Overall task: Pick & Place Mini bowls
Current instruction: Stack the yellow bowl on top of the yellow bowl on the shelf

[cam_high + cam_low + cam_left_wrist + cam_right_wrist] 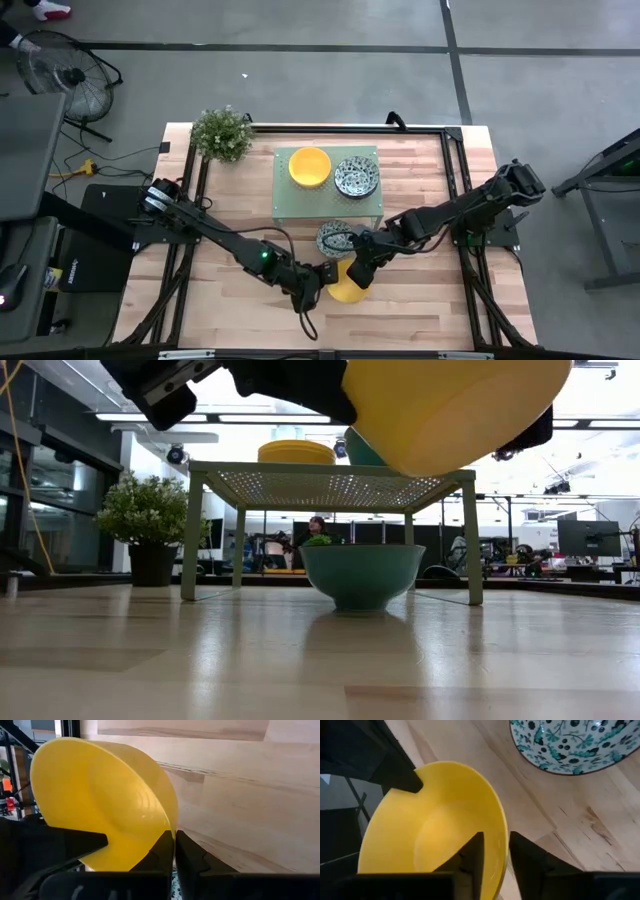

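Both grippers meet at one plain yellow mini bowl (347, 291) near the table's near edge, and only the left one is shut on it. The left gripper (312, 285) is on its left and the right gripper (357, 272) on its far right. In the low view this yellow bowl (450, 405) hangs tilted, clear of the table. A patterned mini bowl (335, 237) stands on its base on the table by the stand's near edge. On the pale green stand (300, 205) rest a yellow bowl (310, 167) and another patterned bowl (356, 178). My left gripper (175, 850) pinches the yellow bowl's rim (173, 827), one finger inside the bowl and one outside. The bowl is tilted and lifted clear of the table. My right gripper (496, 855) has the rim (506, 845) on another side between its fingers, one finger (470, 855) inside and the other outside.
A small leafy plant (222, 133) stands at the table's far left corner. The stand's legs (190, 540) rise from the table behind the patterned bowl (362, 575). Bare wood lies to the left and right of the stand. A fan and monitors stand off the table.
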